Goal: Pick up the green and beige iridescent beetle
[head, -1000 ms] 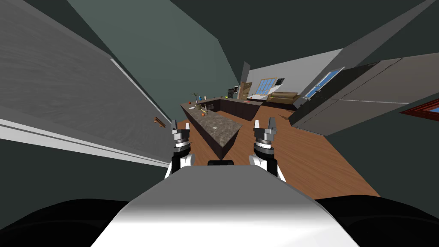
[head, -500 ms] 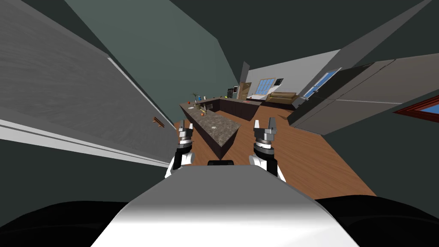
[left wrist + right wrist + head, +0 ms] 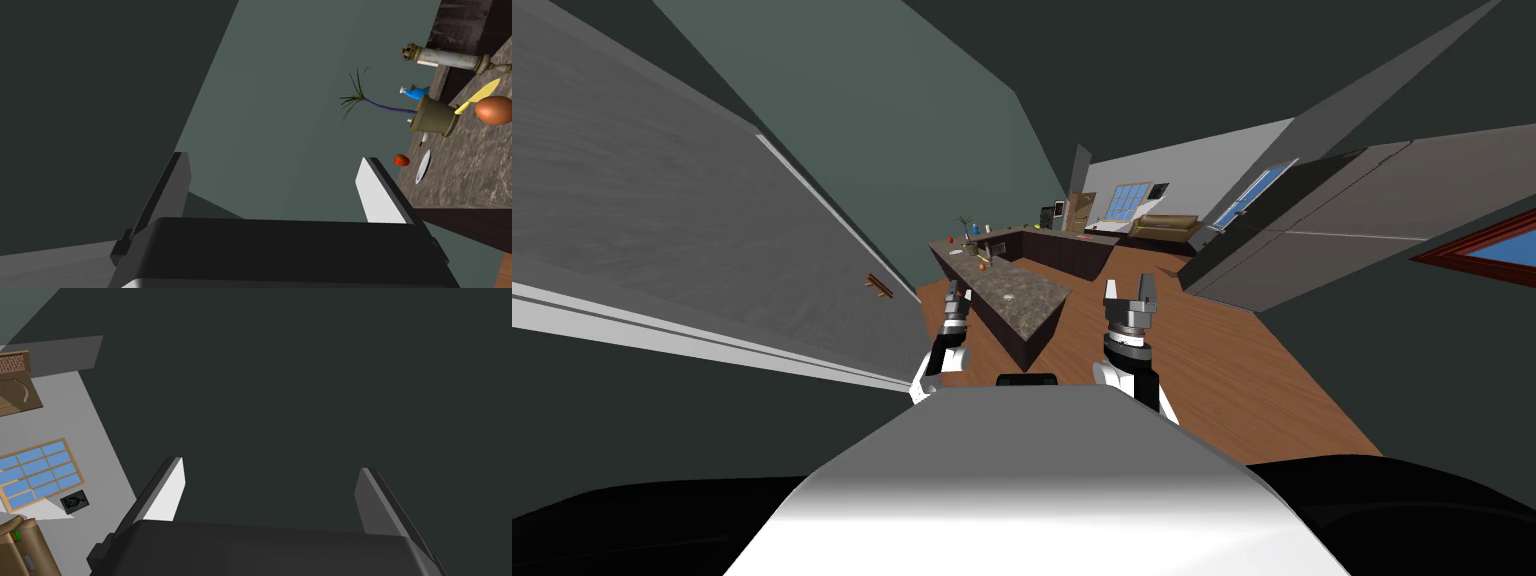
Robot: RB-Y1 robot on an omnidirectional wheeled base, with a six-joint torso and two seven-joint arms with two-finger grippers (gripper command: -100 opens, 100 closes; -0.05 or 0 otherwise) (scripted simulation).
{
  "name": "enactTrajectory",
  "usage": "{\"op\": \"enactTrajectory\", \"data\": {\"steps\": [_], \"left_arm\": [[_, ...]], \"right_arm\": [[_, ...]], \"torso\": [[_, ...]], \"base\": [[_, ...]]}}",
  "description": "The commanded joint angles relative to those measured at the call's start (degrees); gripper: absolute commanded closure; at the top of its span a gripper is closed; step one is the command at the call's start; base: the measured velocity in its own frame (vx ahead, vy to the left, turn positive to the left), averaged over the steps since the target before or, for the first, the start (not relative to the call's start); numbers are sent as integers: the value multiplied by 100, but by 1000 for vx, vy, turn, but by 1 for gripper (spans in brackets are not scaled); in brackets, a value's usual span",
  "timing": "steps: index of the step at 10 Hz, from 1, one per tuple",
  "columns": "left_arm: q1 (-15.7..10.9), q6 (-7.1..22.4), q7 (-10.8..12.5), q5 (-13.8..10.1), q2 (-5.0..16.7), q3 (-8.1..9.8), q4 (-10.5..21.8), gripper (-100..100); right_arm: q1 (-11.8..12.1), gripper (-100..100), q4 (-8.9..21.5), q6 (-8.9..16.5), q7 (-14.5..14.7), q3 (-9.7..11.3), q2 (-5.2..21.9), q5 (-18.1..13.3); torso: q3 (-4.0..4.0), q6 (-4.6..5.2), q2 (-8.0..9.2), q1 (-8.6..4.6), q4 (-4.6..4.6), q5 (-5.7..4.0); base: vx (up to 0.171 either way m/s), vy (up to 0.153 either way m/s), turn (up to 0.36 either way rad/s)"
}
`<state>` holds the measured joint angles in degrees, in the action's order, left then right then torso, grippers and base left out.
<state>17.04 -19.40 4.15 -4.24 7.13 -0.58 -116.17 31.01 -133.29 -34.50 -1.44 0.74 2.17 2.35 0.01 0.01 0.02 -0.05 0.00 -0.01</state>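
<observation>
A small green speck lies on the brown sofa far across the room; it is too small to tell if it is the beetle. My left gripper hangs open beside the near end of the dark stone counter, with nothing between its fingers. It looks along the counter top past a potted plant, a brown egg-shaped thing, a yellow knife, a white plate and a red fruit. My right gripper is open and empty above the wooden floor.
A grey wall with a wooden handle runs close on my left. The long counter stretches ahead and bends right at its far end. The brown sofa stands under a window at the far wall. Wooden floor lies right of the counter.
My left arm has swung inward to the right, toward the counter's near end. The head view has shifted slightly. The right arm has not moved.
</observation>
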Motion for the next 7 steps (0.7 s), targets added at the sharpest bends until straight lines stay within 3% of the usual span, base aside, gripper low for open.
{"op": "enactTrajectory", "data": {"steps": [1, 5, 6, 7], "left_arm": [[-147, 208, 33, -59, 78, 32, 137, -100], [-871, 929, 101, -295, 346, 60, 823, -100], [-886, 931, 101, -295, 346, 60, 968, -100], [-1144, 1179, 122, -378, 436, 71, 1167, -100]], "right_arm": [[0, 0, 0, 0, 0, 0, 0, 0], [0, 0, 0, 0, 0, 0, 0, 0], [0, 0, 0, 0, 0, 0, 0, 0], [0, 0, 0, 0, 0, 0, 0, 0]], "torso": [[0, 0, 0, 0, 0, 0], [1, -1, 1, 4, 0, 1], [0, 0, -1, 4, 0, 1], [0, -2, -1, 5, 0, 1]], "base": [[-12, -9, -15], [-15, -6, -29], [-8, -1, -20], [-10, 1, -32]]}}
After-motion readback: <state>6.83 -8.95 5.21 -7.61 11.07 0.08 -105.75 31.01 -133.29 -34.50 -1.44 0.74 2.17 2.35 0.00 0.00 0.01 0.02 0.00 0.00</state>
